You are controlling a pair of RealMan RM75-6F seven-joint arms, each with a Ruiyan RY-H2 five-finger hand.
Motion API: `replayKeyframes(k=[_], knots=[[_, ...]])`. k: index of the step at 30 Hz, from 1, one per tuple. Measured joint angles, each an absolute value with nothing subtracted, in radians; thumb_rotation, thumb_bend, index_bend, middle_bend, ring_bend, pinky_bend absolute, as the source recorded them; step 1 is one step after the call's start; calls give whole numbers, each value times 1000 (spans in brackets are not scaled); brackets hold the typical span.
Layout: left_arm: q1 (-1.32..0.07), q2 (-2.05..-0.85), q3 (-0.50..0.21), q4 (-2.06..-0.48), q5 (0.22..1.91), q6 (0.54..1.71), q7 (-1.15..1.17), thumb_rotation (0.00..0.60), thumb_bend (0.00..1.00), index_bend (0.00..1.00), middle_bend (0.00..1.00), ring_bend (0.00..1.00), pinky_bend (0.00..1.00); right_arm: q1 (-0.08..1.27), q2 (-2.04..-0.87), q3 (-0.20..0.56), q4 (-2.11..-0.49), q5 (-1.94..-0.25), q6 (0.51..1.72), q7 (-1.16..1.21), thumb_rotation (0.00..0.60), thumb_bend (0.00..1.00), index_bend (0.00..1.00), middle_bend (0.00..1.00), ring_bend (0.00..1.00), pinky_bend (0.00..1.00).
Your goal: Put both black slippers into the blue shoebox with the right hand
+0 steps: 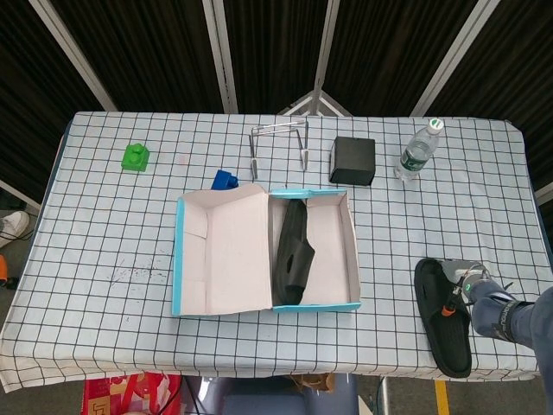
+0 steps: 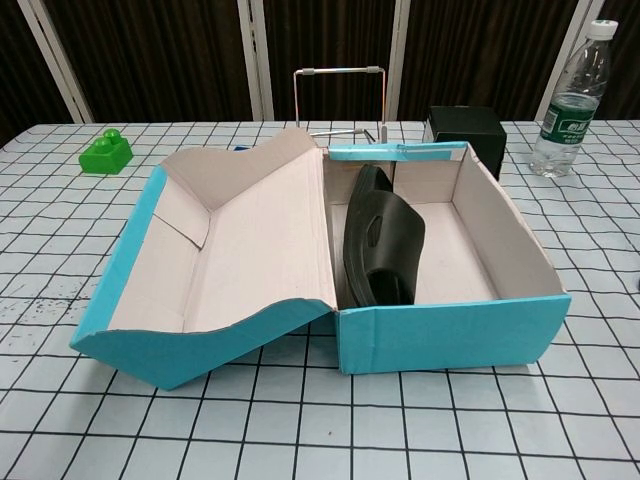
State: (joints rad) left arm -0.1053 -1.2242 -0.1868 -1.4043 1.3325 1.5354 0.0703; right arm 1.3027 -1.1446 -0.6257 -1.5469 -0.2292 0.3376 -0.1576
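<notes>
The blue shoebox [image 1: 354, 259] lies open mid-table, its lid folded out to the left; the chest view shows its front wall [image 2: 450, 335] close up. One black slipper [image 1: 293, 251] stands on its edge inside, against the box's left side [image 2: 383, 245]. The other black slipper [image 1: 439, 324] lies flat on the checked cloth near the table's front right corner. My right hand [image 1: 480, 290] rests against that slipper's right edge, fingers reaching over its strap; how firmly it grips is too small to tell. The left hand shows in neither view.
Behind the box stand a wire rack [image 1: 279, 143], a black cube [image 1: 352, 161] and a water bottle [image 1: 418, 151]. A small blue block [image 1: 226, 180] sits at the lid's far corner, a green block [image 1: 135, 157] at the far left. The table edge runs just past the loose slipper.
</notes>
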Motion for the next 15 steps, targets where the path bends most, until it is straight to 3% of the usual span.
replayKeyframes(k=[5,8,15], knots=[[-105,-1224,-189,-1404,1330,1538,68,600,706,151,4,0,22,1293,-1151,-610,-1547,-264,363,-137,600,112,0,5,16,87],[-103,-1224,-190,-1404,1329,1540,66,600,706,151,4,0,22,1289,-1154,-608,-1546,-278,366,-132,600,112,5,59,17,87],[-107,-1226,-187,-1401,1330,1531,67,600,706,152,4,0,23,1287,-1148,-612,-1547,-304,365,-124,600,112,136,192,17,87]])
